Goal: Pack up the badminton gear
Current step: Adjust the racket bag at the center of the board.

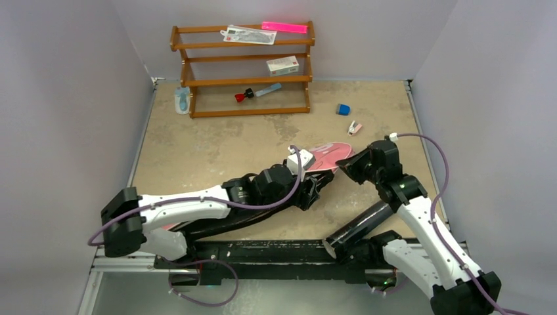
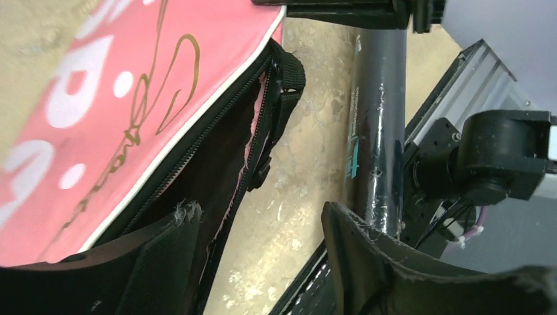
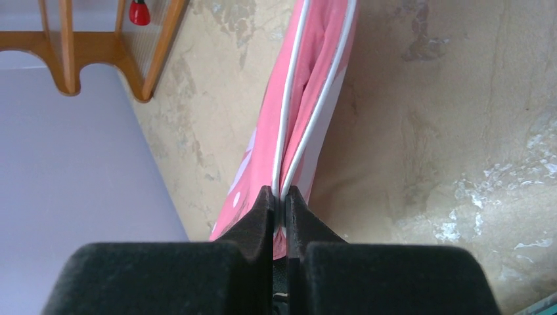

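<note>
Your right fingers clamped on pink bag rim piping, mid-counter. Left fingers apart, just beside open zipper mouth. Bag's long axis runs away from right fingers; left arm nearer opening.

Left pincer agape, right pincer clamped.

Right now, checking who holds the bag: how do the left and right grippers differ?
The right gripper is shut on the white-piped edge of the pink bag; the left gripper is open, empty. The right pinches two pipings together; the left sits beside the unzipped opening. Both are at the bag.
</note>
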You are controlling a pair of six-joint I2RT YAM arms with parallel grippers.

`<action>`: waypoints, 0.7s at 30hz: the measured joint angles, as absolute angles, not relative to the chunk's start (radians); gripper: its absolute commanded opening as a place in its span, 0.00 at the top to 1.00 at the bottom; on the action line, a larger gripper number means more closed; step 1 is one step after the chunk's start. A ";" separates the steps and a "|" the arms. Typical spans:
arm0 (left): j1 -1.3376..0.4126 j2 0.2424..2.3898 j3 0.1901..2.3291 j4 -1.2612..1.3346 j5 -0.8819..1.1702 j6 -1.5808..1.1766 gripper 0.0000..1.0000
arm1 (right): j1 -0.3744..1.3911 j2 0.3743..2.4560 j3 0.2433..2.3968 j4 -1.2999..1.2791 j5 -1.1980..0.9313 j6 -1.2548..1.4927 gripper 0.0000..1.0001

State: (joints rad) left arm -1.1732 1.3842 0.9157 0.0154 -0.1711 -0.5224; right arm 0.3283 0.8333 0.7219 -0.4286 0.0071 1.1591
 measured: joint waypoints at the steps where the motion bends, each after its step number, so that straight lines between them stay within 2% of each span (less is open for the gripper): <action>1: -1.178 1.367 0.928 -0.013 -0.173 -0.495 0.27 | 0.328 0.834 0.730 -0.429 0.006 1.158 1.00; 6: -1.181 1.300 1.007 -0.197 -0.224 -0.345 0.21 | 0.329 0.838 0.756 -0.429 0.004 1.156 1.00; 11: -1.221 1.307 1.068 -0.382 -0.363 -0.286 0.18 | 0.329 0.844 0.756 -0.429 0.005 1.155 1.00; 21: -1.285 1.353 1.057 -0.544 -0.540 -0.194 0.14 | 0.329 0.864 0.756 -0.412 -0.014 1.148 1.00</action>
State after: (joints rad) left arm -1.2850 1.3533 1.0573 -0.5438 -0.5396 -0.1936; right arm 0.3290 0.8642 0.7555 -0.4118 -0.0143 1.1484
